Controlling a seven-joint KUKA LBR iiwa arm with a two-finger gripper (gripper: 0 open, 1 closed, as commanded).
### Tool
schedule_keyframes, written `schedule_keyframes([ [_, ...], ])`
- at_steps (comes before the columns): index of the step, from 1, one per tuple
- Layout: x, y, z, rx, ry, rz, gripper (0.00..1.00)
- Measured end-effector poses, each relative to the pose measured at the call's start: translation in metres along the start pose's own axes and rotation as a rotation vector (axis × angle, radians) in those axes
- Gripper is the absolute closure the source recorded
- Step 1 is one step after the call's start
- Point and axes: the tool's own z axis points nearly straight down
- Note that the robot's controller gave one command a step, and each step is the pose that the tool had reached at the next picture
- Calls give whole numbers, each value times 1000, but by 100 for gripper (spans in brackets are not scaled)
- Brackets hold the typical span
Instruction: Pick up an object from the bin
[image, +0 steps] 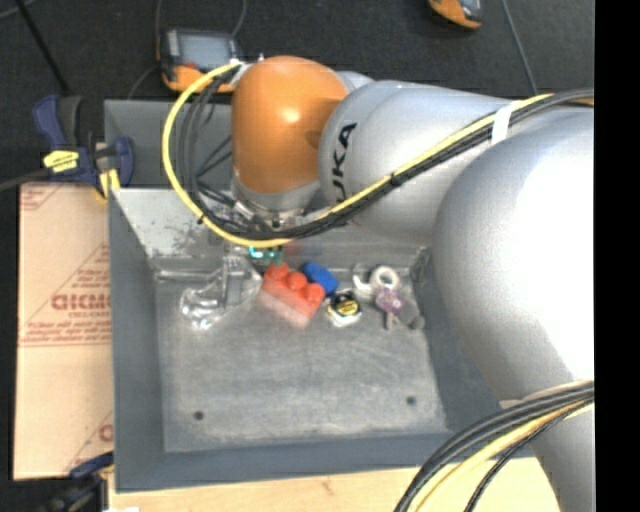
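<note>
The gripper (251, 243) hangs under the arm's orange cover (283, 120), low over the bin's (300, 400) back part; whether it is wide or narrow cannot be told, as the wrist hides it. Nearest lies a red block (292, 292), just in front and to its right: a studded toy brick, tilted, on the bin floor. A blue piece (319, 275) touches its far side. A clear plastic cup (206, 300) lies to the gripper's front left. Farther right sit a yellow-black bit (343, 309), a white ring (384, 279) and a purple piece (396, 301).

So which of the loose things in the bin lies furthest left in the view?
The clear see-through piece; the red block and the rest lie to its right.
</note>
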Motion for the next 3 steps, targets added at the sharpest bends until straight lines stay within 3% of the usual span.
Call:
schedule_keyframes([
  [1,7,-41,110,2,-4,-37,0],
  [2,4,-40,103,1,-10,-35,100],
  [3,17,-36,-38,1,-13,-64,100],
])
